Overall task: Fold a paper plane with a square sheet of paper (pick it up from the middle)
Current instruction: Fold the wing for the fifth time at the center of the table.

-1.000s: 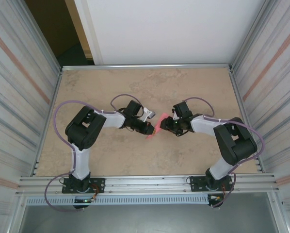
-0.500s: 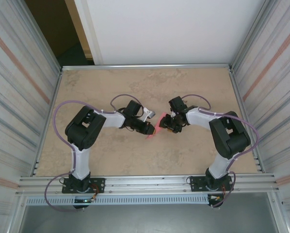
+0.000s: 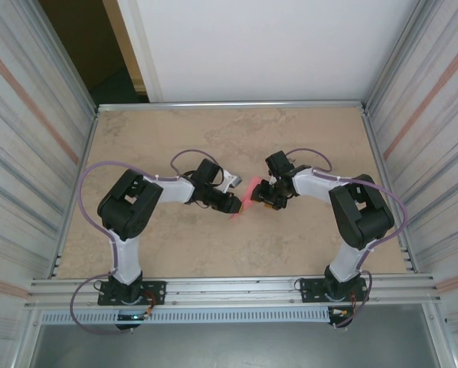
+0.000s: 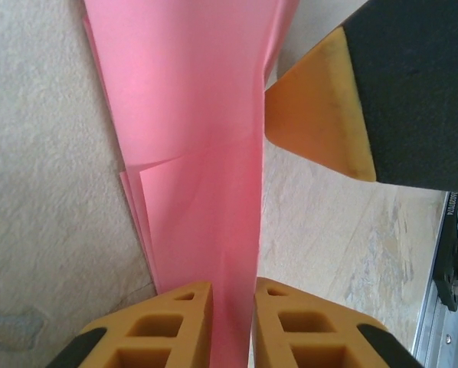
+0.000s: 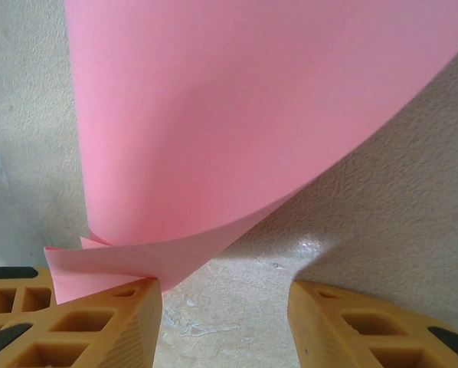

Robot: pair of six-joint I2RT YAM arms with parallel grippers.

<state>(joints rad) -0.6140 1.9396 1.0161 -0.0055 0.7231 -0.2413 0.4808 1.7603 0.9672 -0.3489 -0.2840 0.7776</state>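
Beige marbled table, ribbed metal side walls, white back wall. Pink paper mid-table: L gripper jaws slightly apart w/ paper running through, R gripper jaws wide apart beside its curled edge.

Beige table, corrugated metal walls

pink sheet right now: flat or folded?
Folded. In the left wrist view the pink sheet shows stacked layers with offset edges and a flap line; the right wrist view shows layered corners.
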